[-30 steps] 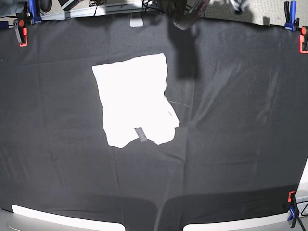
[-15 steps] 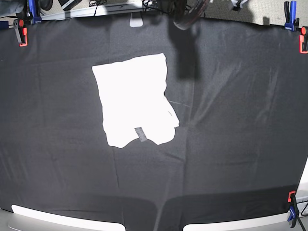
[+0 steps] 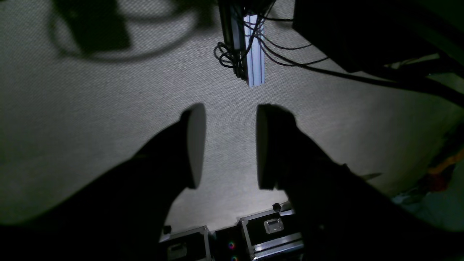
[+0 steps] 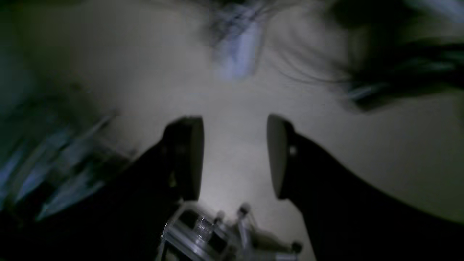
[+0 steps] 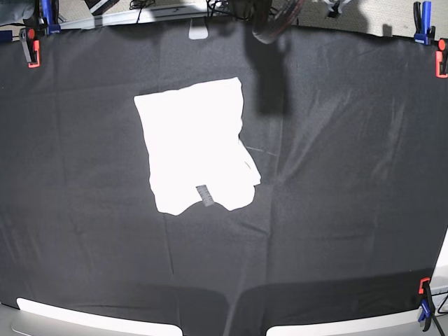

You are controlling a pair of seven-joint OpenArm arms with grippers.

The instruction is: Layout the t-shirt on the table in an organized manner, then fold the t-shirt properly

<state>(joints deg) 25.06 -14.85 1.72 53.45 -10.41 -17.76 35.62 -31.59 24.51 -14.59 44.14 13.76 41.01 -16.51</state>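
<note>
Clamps (image 5: 29,47) in orange and blue pin the black cloth at the tabletop (image 5: 350,210) edges. Left of centre lies the t-shirt (image 5: 196,143), folded into a compact white shape, plain side up, with a small grey label (image 5: 204,195) near its lower edge. Neither hand touches it: the right hand (image 4: 235,156) is released and holds nothing, blurred above pale carpet (image 4: 398,163), and the left hand (image 3: 230,145) is likewise released, above carpet and equipment cases (image 3: 270,232).
</note>
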